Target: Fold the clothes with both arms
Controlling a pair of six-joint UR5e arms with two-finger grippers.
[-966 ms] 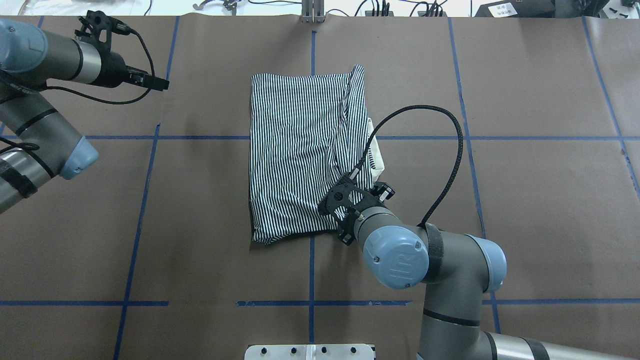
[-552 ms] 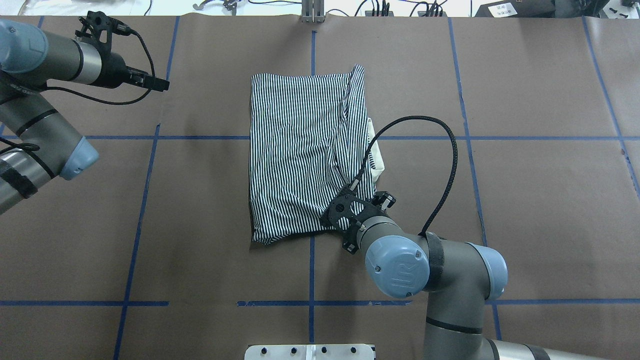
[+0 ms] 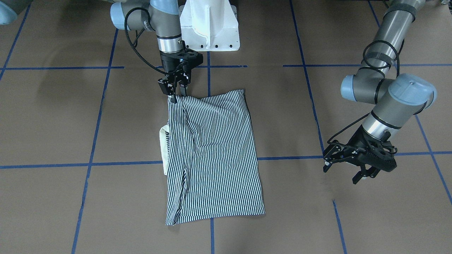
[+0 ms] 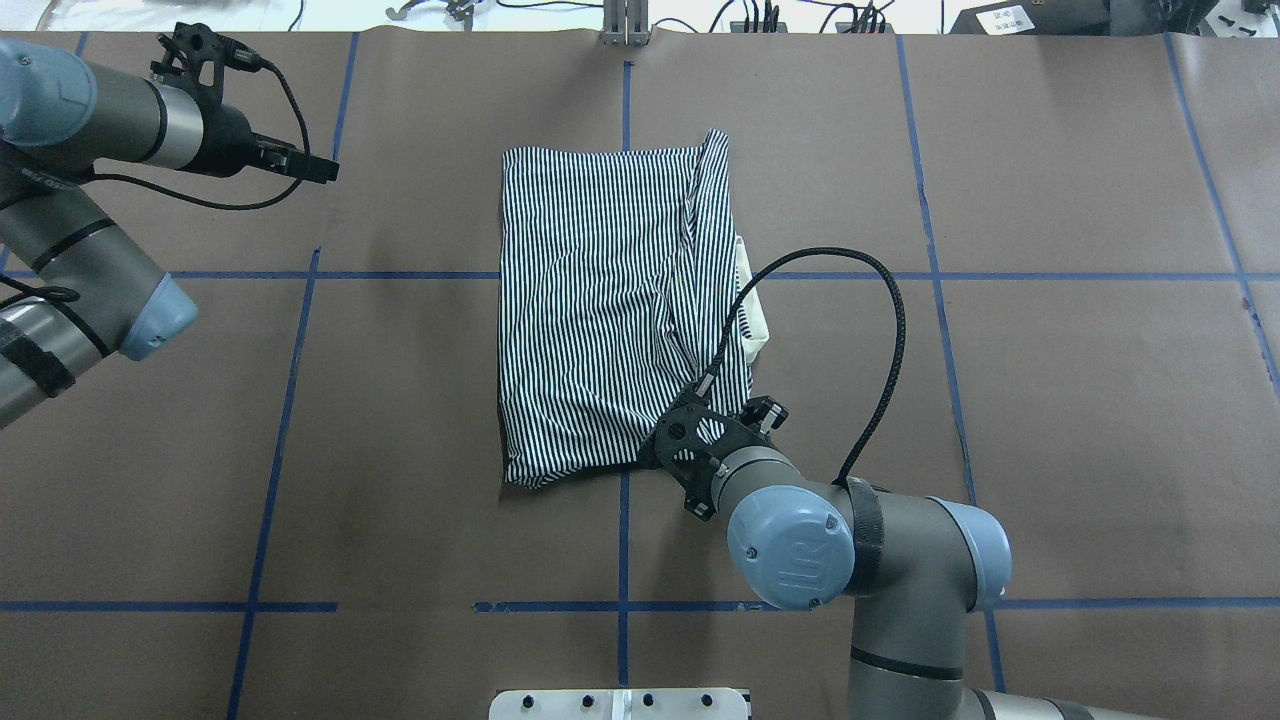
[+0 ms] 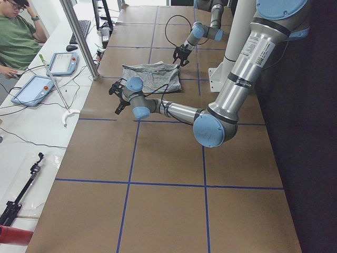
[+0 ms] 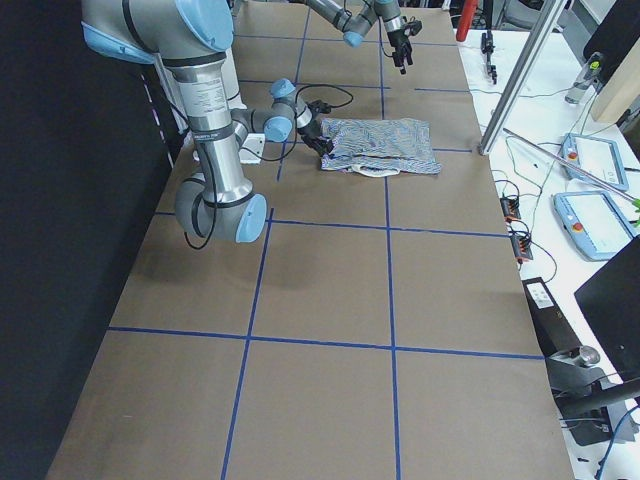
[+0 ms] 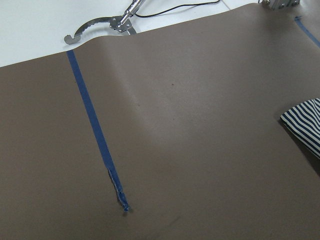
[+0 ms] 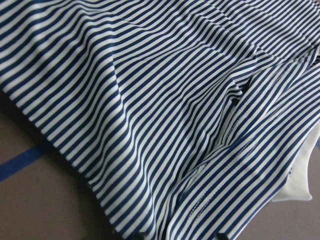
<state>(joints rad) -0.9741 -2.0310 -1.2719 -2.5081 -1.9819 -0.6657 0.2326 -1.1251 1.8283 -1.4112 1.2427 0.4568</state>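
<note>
The polo shirt (image 4: pixel 600 310) lies just as it did a second ago. Only the right arm (image 4: pixel 790 545) has shifted: its wrist has slid a little toward the robot along the shirt's near right corner, and its cable loop has sunk with it.

The shirt sits in the middle of the table (image 4: pixel 1050 400), already folded into a tall rectangle running away from the robot. Its cream collar (image 4: pixel 755 320) peeks out on the robot's right edge.

The right gripper (image 3: pixel 177 98) stands point-down on that near right corner with its fingers about half open. They do not pinch the cloth yet. The left gripper (image 3: pixel 340 175) hangs with its fingers spread and empty, well apart from the shirt, off to the robot's left.

The step in hand looks like taking the near edge for a crosswise fold. To do it well, the right fingers should catch every layer at the corner, not only the top one. The left arm (image 4: pixel 80 290) needs to come in to the near left corner. Both corners should then rise together, level and taut, so the edge lands square on the far edge.

By count there is one shirt with one collar showing, and two arms with two grippers. One white pedestal (image 3: pixel 210 24) stands at the robot's base, and one seated person (image 5: pixel 18 37) shows in the side view.
</note>
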